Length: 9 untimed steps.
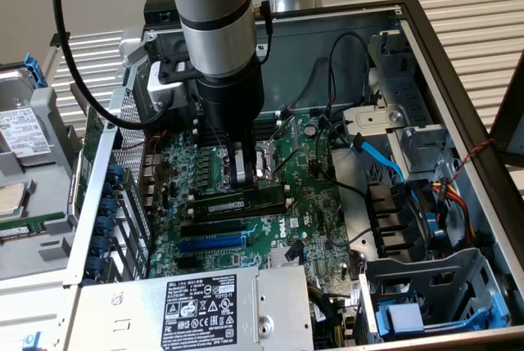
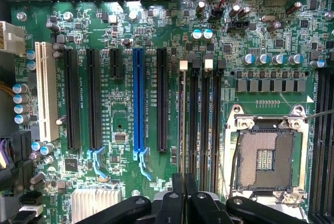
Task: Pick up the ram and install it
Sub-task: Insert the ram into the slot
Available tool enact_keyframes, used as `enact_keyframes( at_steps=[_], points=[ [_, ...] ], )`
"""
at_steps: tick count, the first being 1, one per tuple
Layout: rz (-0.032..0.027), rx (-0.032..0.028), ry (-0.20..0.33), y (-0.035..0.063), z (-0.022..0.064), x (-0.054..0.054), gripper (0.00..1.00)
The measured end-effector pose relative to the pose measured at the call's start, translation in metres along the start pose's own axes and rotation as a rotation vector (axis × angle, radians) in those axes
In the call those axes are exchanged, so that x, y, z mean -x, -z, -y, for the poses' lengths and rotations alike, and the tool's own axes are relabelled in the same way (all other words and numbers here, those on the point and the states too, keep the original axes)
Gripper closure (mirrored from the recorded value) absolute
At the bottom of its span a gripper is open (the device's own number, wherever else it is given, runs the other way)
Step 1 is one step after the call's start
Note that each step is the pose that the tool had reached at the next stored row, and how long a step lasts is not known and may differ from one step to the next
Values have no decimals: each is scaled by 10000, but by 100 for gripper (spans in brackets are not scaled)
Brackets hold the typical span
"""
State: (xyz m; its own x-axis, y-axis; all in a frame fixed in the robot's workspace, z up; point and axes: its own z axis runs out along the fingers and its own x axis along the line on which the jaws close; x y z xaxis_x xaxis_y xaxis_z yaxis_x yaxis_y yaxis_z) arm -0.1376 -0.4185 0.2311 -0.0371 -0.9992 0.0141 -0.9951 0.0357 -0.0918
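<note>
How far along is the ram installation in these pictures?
Done: pickup; the ram stands edge-on on the board, alongside the empty memory slots. In hand: the pincer is shut on it. Left: full seating; whether it has clicked in cannot be told.

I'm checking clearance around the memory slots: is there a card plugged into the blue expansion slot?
No, the blue expansion slot stands bare along its whole length, with no card seated in it.
</note>
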Motion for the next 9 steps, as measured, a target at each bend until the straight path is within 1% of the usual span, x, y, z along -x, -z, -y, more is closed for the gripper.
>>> enact_keyframes(
  at_steps=[9],
  points=[
    [1, -1, 0, 0, -6, 0, 88]
  ],
)
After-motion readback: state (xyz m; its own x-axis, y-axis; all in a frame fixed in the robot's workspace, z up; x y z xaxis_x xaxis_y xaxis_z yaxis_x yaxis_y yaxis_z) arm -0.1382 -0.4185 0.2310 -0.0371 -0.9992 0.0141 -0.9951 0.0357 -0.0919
